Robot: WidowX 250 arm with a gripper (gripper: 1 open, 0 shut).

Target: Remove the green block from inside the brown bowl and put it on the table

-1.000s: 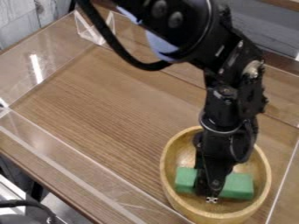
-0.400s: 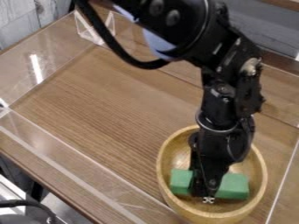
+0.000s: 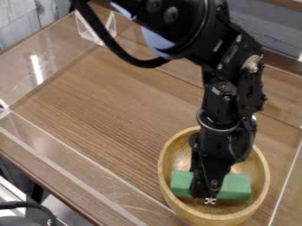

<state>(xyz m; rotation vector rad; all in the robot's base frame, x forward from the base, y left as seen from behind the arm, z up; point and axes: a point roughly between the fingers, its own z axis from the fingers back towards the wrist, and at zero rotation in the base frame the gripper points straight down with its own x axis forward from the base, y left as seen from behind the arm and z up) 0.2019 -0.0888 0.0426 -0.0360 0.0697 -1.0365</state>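
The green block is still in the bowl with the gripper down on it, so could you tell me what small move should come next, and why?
Probably a short straight lift. The gripper points down into the bowl, its fingers appear to straddle the green block, and the block still lies on the bowl's floor. Whether the grip is firm I cannot tell, so raise slowly and check that the block follows before carrying it over the rim to the table.

No readable text, labels, brand names, numbers or signs appear anywhere in this view. The surfaces in sight carry no lettering that can be made out at this picture size.
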